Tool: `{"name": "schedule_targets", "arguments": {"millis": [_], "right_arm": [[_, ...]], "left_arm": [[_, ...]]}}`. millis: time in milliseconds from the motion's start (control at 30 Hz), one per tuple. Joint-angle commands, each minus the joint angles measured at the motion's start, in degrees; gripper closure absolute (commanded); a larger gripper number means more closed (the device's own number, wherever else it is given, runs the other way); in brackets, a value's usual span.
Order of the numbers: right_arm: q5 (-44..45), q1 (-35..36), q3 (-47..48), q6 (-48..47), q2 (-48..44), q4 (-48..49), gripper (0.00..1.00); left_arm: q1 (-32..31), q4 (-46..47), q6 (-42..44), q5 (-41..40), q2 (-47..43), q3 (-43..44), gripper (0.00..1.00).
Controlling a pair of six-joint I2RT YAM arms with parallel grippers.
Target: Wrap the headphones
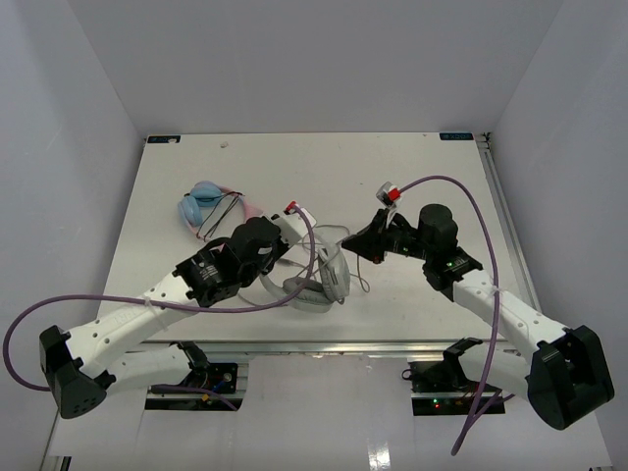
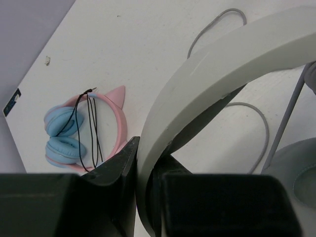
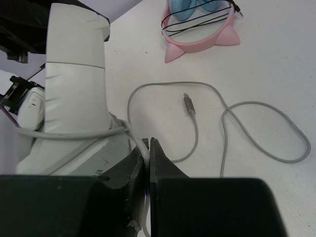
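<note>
The white-and-grey headphones (image 1: 319, 280) are held up in the air over the table's front middle. My left gripper (image 2: 148, 155) is shut on their arched headband (image 2: 222, 64), which rises from between the jaws; seen from above, that gripper (image 1: 287, 257) sits just left of the headset. My right gripper (image 3: 148, 144) is shut on the thin grey cable (image 3: 256, 118), pinched at the fingertips right beside the headset's white body (image 3: 74, 89). One strand of cable lies across that body. The loose cable curls over the table and ends in the plug (image 3: 189, 104). From above, the right gripper (image 1: 355, 242) is right of the headset.
A blue-and-pink headset with ears and a thin black cord (image 1: 208, 206) lies at the back left, also in the left wrist view (image 2: 74, 133). The table (image 1: 442, 177) is walled on three sides. Purple arm cables hang near both bases.
</note>
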Motion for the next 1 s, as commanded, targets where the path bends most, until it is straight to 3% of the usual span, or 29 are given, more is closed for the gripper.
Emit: {"name": "schedule_targets", "arguments": {"millis": [0,233,500,967], "right_arm": [[-4.7,-1.5,3.2,4.0,-1.1,5.5,0.92],[-12.6,-1.5,3.9,7.2,-1.0,8.6,0.92],[-15.2,-1.5,5.6,10.2,-0.7,9.1,0.91],[-23.3,-0.5,2.5,29.3,3.2,33.1,0.87]], "left_arm": [[-0.1,4.7,10.5,-8.9,-1.1,-4.0,1.00],[-0.1,14.1,15.3,-12.1,-1.9,-7.7,1.00],[-0.1,16.0,15.6,-12.5,-3.3,-8.8,1.00],[0.5,13.3,9.7,-11.0,-1.4,-5.8,1.00]]}}
